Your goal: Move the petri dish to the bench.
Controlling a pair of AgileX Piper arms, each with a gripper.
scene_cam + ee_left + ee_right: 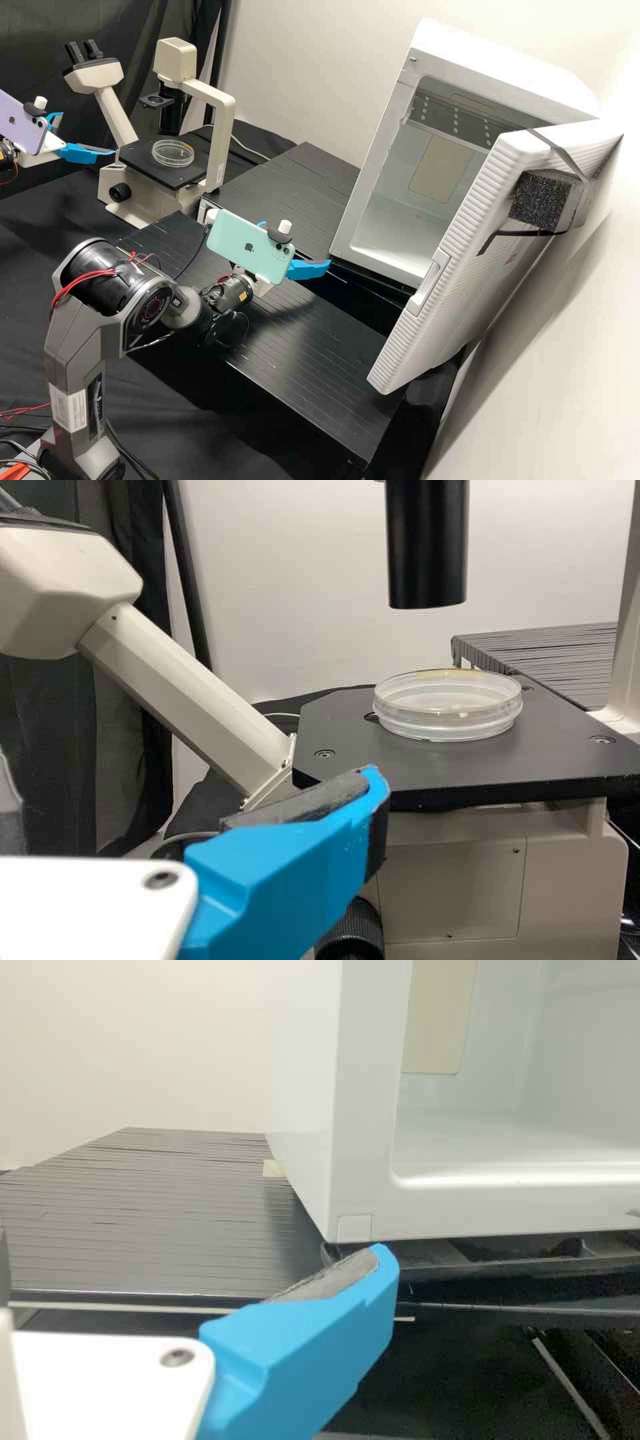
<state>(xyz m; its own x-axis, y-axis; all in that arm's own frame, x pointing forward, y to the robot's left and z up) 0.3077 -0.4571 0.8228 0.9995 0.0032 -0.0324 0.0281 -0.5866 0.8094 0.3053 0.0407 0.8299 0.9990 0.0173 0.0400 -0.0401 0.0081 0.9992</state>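
Well, the dish (173,154) sits flat on the black stage (142,164) of the microscope (224,113) — the left tool (89,133) is near that stage, wide apart and holding nothing. The right tool (297,244) is also wide and empty, over the black tabletop (313,340) — near the white cabinet (493,63), whose door (460,233) stands open with a foam block (540,200) strapped on.

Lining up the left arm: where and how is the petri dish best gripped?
Grip the petri dish by opposite sides of its round wall, probably level, from where the left gripper hangs: it lies flat on the stage, black tube overhead.
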